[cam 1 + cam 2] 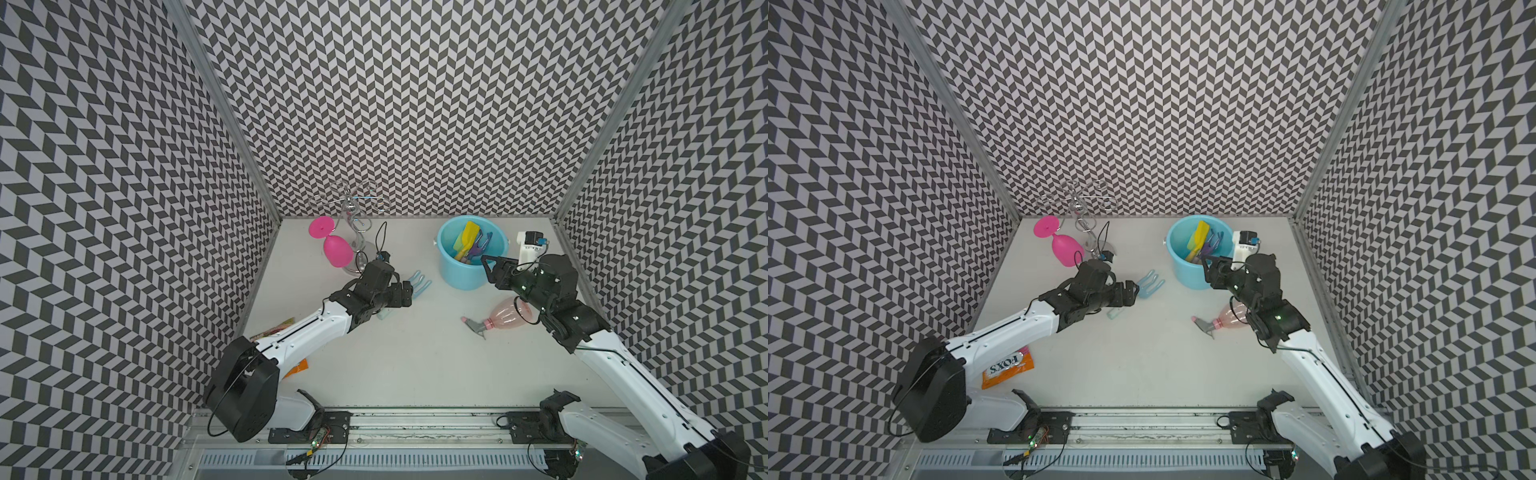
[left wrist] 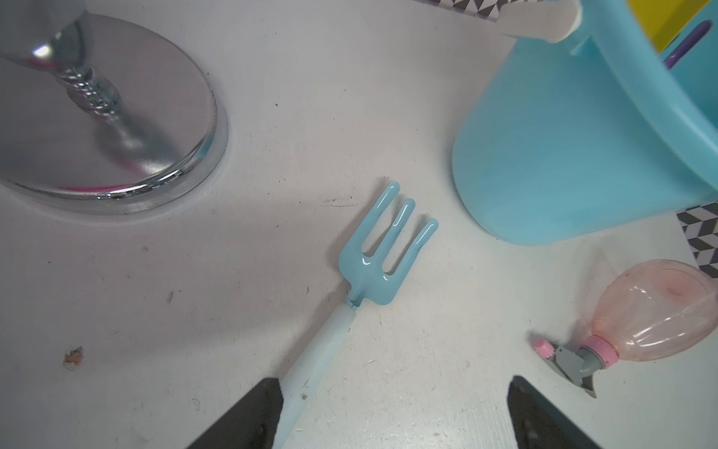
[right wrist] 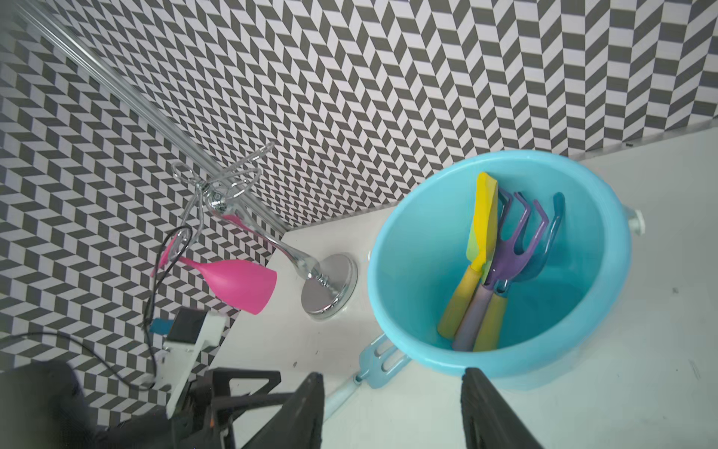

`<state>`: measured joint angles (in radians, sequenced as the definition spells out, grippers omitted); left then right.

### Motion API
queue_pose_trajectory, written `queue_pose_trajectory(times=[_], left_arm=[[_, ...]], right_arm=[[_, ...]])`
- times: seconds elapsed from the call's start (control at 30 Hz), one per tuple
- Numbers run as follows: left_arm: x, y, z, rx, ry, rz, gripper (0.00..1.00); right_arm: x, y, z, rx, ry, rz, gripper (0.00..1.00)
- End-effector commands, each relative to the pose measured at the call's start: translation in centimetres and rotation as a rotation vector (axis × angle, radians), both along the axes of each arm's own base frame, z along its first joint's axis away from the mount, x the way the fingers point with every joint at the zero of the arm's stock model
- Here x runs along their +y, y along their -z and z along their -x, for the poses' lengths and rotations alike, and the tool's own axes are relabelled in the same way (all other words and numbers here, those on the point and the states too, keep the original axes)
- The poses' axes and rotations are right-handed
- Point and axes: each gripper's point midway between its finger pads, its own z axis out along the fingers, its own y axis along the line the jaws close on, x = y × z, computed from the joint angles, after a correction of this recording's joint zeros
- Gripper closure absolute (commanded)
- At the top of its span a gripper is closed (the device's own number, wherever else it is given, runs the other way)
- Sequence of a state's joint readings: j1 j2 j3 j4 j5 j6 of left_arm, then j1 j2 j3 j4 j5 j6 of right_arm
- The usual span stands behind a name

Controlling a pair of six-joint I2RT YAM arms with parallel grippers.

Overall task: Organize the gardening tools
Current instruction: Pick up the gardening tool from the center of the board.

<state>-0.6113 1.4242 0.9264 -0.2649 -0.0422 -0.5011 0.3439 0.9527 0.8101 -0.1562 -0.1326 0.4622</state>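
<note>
Pale-blue plastic fork (image 1: 419, 284) lies flat on the white table (image 1: 415, 365), left of the blue bucket (image 1: 461, 276) and apart from it. Its long axis runs from near-left to far-right, with the tines pointing far-right at the bucket's wall and the handle trailing under the left gripper (image 2: 394, 383). That gripper hangs low over the handle, jaws spread wide, holding nothing. In the wrist view the handle passes just beside one finger (image 2: 252, 412), off-centre, so a small sideways shift looks needed before closing. The left arm is nearer. The right gripper (image 1: 487, 269), jaws parted and empty, sits at the bucket's near rim. The pink spray bottle (image 1: 507, 316) lies under that arm.
</note>
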Motion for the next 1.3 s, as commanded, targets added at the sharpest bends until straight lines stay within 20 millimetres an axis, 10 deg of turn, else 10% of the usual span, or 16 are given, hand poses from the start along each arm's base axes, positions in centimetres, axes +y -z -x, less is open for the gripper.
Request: queue_pose_trajectory(times=[0.0, 0.67, 1.27], left_arm=[[0.5, 1.4, -0.5, 0.077, 0.008, -0.023, 0.01], [1.0, 9.0, -1.0, 0.240, 0.025, -0.106, 0.20], [-0.1, 10.0, 0.2, 0.241, 0.069, -0.149, 0.29]], right_arm=[[0.1, 0.6, 1.1, 0.011, -0.024, -0.009, 0.42], [0.0, 4.1, 2.5, 0.071, -0.042, -0.006, 0.43], [0.6, 4.7, 1.9, 0.093, -0.062, -0.007, 0.43]])
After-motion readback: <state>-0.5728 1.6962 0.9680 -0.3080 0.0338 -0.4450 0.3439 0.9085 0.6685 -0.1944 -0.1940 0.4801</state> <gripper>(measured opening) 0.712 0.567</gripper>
